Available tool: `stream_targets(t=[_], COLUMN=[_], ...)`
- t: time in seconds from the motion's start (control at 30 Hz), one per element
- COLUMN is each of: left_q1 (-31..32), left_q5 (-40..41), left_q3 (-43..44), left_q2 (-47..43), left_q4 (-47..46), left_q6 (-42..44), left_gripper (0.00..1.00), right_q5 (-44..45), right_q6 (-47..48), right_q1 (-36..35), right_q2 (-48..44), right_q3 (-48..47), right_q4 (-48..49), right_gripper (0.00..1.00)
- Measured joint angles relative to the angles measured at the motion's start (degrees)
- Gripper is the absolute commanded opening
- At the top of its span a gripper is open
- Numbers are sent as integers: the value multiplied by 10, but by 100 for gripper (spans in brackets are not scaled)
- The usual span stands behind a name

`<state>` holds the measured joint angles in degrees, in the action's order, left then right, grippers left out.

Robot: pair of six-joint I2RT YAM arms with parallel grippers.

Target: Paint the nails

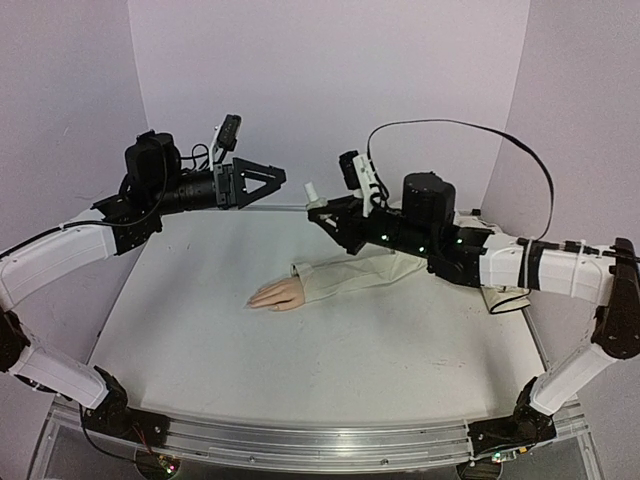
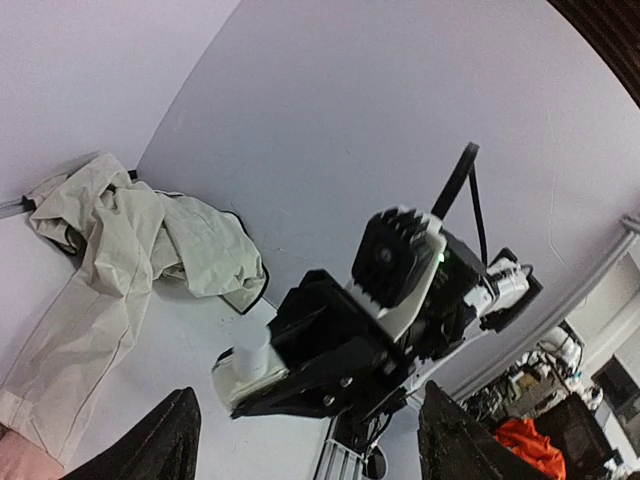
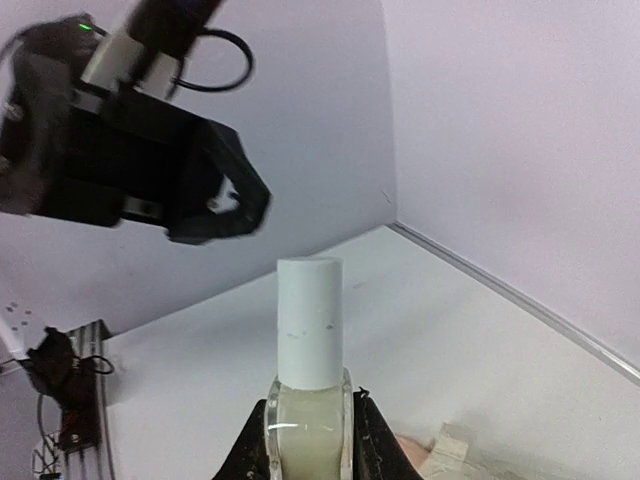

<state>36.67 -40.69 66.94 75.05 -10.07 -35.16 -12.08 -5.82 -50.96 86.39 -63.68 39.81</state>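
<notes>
Right end effector [image 1: 322,212] is clamped on a small bottle [image 3: 308,420]; left end effector [image 1: 266,185] stands wide open and empty. Nearest the arm bases, the fake hand [image 1: 278,295] lies flat on the tabletop [image 1: 300,370], fingers pointing left. The nails [image 1: 254,301] sit at its fingertips, too small to resolve. A beige sleeve [image 1: 350,275] runs back and right from the wrist. Farther back, above the tabletop, the bottle's white cap [image 3: 309,320] points upward, and the left end effector faces it, apart.

Beige sleeve [image 1: 345,278] — white-capped bottle [image 3: 308,365]
</notes>
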Motion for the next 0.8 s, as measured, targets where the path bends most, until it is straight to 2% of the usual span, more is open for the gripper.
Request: stream_targets(t=[0.13,0.3,0.37,0.57,0.67,0.8], left_q1=[0,0,0,1,5,8], left_q5=[41,66,70,74,78,84], left_q3=[-3,-3,-3,-3,-3,-3], left_q2=[5,25,36,50,50,51], left_q4=[7,10,10,10,12,11], left_q6=[-39,-59,-68,-79,-78,-71], left_gripper=[74,67,61,29,22,18], right_q5=[105,193,221,269,281,283], right_q6=[15,33,38,60,65,68], right_q1=[-33,-75,-89,-105,-105,-105], right_q2=[43,71,76,92,101,107], right_q3=[-18,-49,-60,-85,-89,-93], right_q4=[-17,-21,-21,-18,-17,-17], right_gripper=[0,0,0,0,0,0])
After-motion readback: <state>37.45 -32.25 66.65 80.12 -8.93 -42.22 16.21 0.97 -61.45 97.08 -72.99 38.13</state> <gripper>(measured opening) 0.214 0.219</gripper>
